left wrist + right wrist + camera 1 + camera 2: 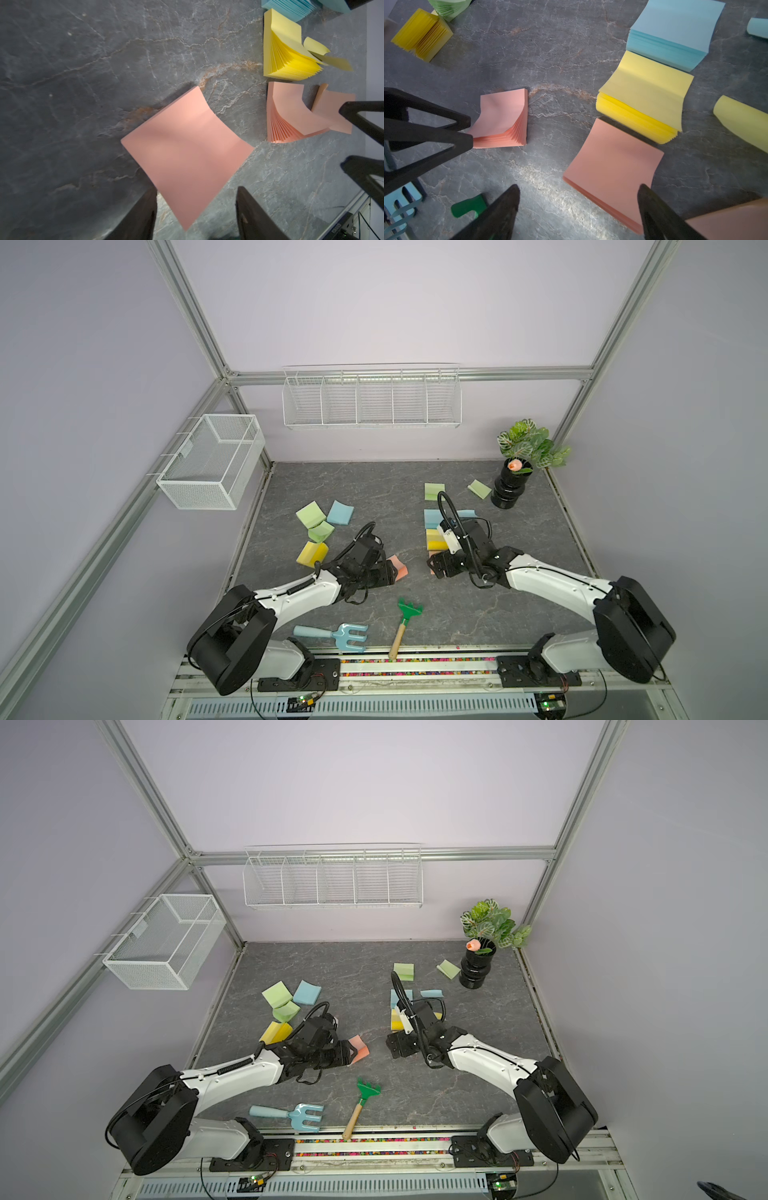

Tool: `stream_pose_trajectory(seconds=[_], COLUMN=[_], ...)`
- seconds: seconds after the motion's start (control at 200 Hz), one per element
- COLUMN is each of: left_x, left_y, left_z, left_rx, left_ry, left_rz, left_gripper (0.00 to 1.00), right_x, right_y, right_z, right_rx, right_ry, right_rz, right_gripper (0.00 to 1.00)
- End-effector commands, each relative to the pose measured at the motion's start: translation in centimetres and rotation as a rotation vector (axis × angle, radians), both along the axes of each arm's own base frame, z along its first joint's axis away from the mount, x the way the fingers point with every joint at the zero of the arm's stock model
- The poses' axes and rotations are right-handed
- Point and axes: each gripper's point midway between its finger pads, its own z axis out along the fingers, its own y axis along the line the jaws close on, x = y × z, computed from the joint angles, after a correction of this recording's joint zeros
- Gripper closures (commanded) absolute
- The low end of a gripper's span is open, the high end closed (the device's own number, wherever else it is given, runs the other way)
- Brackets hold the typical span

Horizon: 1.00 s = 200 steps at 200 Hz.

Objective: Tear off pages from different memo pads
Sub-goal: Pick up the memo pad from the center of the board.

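Left arm (299, 593): the left jaws stand part-way apart and straddle the near corner of salmon pad A (187, 153). In the left wrist view one of the fingers (143, 216) meets the pad's edge, while a strip of table (365, 485) shows between the pad and the other finger. Whether anything is pinched cannot be told. Pad A is bent, with its pages fanned and raised on the side facing the left jaws. Right arm (552, 576): the right jaws are spread wide and hold nothing. On the table just ahead of them, between the two fingers, lies salmon pad B (612, 168). Its near corner is hidden behind one finger and it is well clear of the other. Beyond pad B, going away from the right jaws, sit a yellow pad (645, 91) and then a blue pad (675, 31), close together in a row. Curled loose pages lie outside the right jaws on that same side. A salmon page (733, 222) is just beside the finger, contact not discernible. A yellow page (741, 122) and a blue page (758, 28) lie farther out. Behind the left jaws, off to one side of the wrist, are a second yellow pad (311, 553), two green pads (311, 514) and a second blue pad (340, 513). A green rake (409, 608) lies nearer the arm bases than both sets of jaws, between the arms.
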Motion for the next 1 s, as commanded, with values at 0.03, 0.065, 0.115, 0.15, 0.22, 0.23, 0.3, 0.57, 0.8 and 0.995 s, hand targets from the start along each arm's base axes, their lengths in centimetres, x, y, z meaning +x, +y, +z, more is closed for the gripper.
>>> stream_pose_trajectory(seconds=[0.03,0.065,0.115,0.15,0.22,0.23,0.3,0.57,0.8,0.995], left_x=[0.5,0.6,0.5,0.5,0.5,0.5,0.4,0.0,-0.2,0.3], left_y=[-0.2,-0.2,-0.1,-0.1,-0.2,-0.2,-0.3,0.3,0.7,1.1], left_z=[0.3,0.3,0.2,0.3,0.3,0.3,0.3,-0.1,-0.4,-0.2], left_rx=[0.016,0.017,0.023,0.021,0.016,0.016,0.011,0.034,0.046,0.072], left_ry=[-0.015,-0.018,-0.016,-0.018,-0.017,-0.016,-0.015,-0.009,-0.009,-0.027], left_rz=[0.000,0.001,0.001,0.000,-0.006,-0.006,-0.013,-0.015,-0.007,0.015], left_gripper=[0.39,0.39,0.39,0.39,0.39,0.39,0.39,0.39,0.39,0.39], right_x=[-0.1,-0.1,-0.1,-0.1,-0.1,-0.1,-0.2,-0.1,-0.1,-0.2], right_y=[0.7,0.7,0.7,0.7,0.7,0.7,0.8,0.8,0.9,0.9], right_z=[0.5,0.4,0.4,0.3,0.2,0.2,0.1,-0.1,-0.1,-0.2], right_rx=[0.000,-0.001,-0.001,-0.002,-0.003,-0.003,-0.003,-0.007,-0.006,-0.007], right_ry=[-0.006,-0.005,-0.004,-0.002,0.003,0.002,0.005,0.010,0.016,0.020], right_rz=[0.038,0.039,0.038,0.038,0.041,0.040,0.042,0.044,0.046,0.047], right_gripper=[0.11,0.11,0.11,0.11,0.11,0.11,0.11,0.11,0.11,0.11])
